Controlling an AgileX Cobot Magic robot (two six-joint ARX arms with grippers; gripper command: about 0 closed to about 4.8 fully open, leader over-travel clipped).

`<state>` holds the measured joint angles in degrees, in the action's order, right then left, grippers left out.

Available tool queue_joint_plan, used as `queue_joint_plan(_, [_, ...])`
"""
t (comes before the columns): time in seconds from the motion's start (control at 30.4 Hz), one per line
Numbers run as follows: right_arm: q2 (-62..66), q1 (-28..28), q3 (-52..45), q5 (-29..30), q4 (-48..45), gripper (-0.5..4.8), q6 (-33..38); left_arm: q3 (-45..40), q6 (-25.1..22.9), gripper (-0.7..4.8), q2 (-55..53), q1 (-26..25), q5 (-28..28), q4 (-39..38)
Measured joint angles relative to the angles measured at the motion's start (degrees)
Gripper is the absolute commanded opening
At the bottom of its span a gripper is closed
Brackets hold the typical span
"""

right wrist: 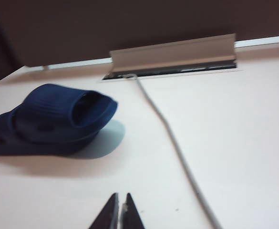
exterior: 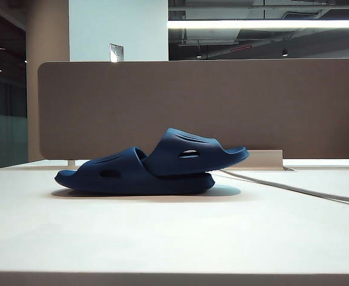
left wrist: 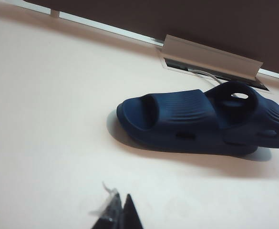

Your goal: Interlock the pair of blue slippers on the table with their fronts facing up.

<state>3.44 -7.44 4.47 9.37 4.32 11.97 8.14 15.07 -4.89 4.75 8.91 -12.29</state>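
Centre of the exterior view: ribbed navy foam slippers (exterior: pixel 147 167), interlocked, on matte white table (exterior: pixel 162 238); left gripper (left wrist: pixel 116 212) and right gripper (right wrist: pixel 118 212) both clenched, empty.

My two black grippers, left (left wrist: pixel 119 210) and right (right wrist: pixel 119 210), hover over the white table (exterior: pixel 162 238); beyond them, ribbed navy slippers (exterior: pixel 153 164).

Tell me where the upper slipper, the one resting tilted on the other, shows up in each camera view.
Exterior view: upper slipper at centre, right of the lower one.
Left wrist view: at the right edge.
Right wrist view: at the left, open toe facing the camera.
Shared landmark: the grey cable beside it.
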Motion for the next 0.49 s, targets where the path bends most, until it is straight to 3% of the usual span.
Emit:
queue_joint_plan(0.13, [-0.02,0.0,-3.56,-1.64,-4.72,-0.02,-0.44,-1.9,-0.81,0.13,0.0,-0.02,-0.07,3.26])
queue_joint_plan(0.49, [-0.02,-0.02,-4.24,-1.81,-5.31,-0.02,-7.63,-4.68,-5.51,0.12,0.02,-0.02,-0.02,6.32])
